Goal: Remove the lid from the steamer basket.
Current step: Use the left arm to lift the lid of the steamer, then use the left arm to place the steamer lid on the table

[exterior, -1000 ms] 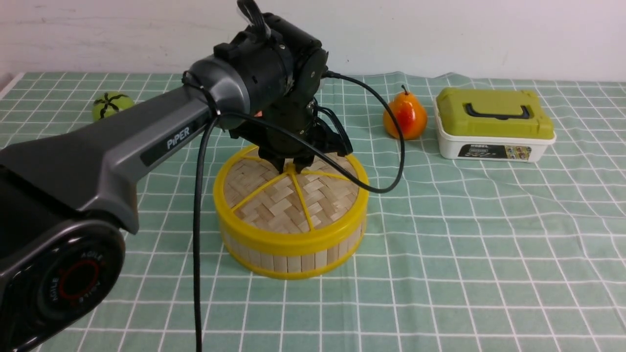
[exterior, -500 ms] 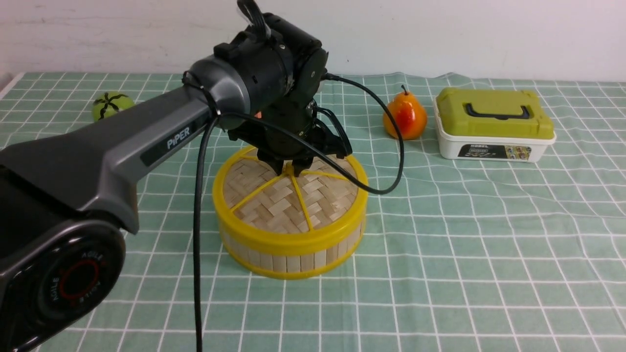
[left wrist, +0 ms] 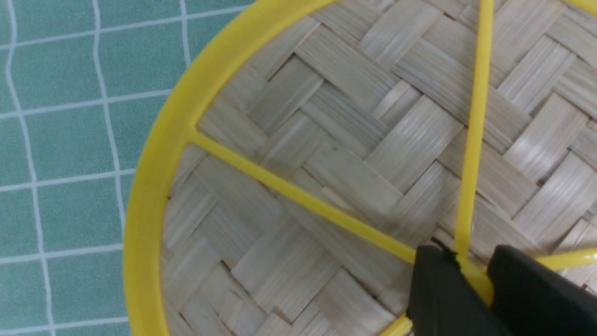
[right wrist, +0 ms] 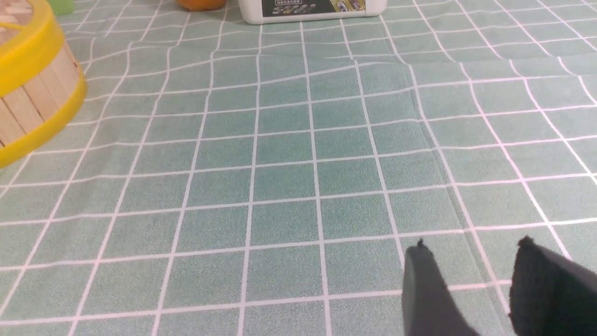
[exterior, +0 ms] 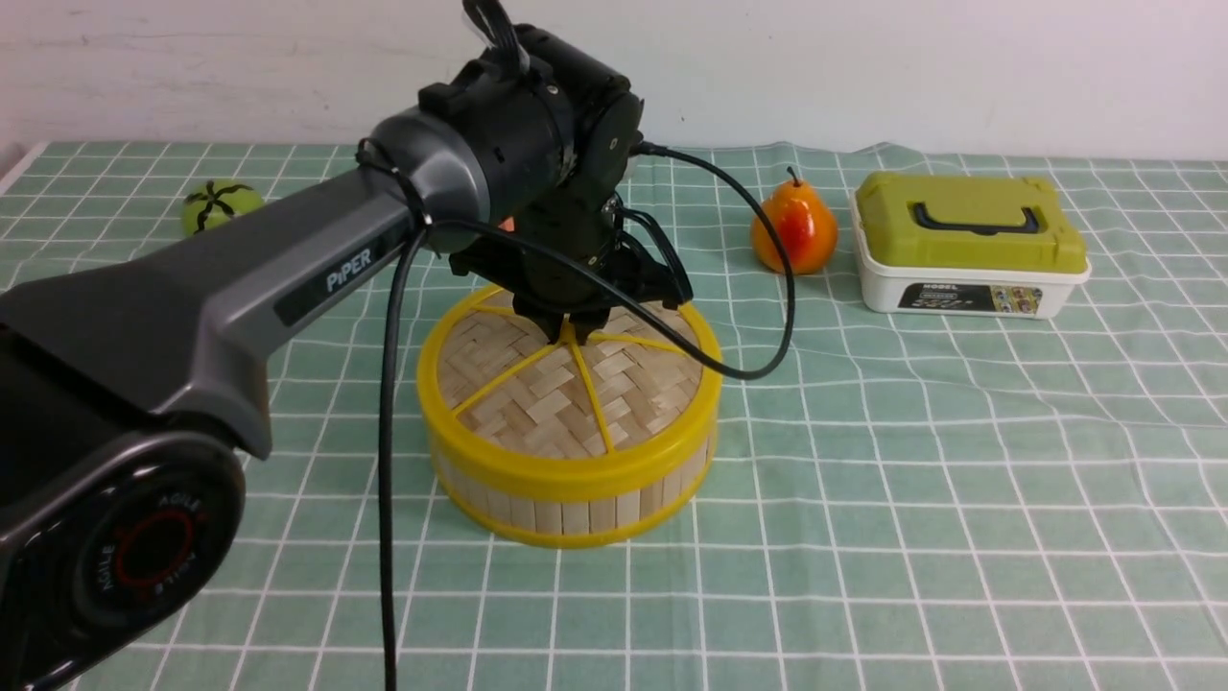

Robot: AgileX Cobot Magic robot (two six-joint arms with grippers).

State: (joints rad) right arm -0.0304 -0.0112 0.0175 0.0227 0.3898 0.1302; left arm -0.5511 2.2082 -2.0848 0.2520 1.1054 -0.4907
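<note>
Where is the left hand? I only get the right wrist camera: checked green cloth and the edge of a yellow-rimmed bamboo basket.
Observer: The left hand is on the round woven bamboo lid with yellow rim and spokes, black fingers pinching its yellow centre knob.
Operator: Is the lid off?
Observer: No, it sits flat on the round bamboo-slat steamer basket.
Operator: What's the orange blob?
Observer: An orange-red pear beside the white rectangular plastic box with an olive-green lid.
</note>
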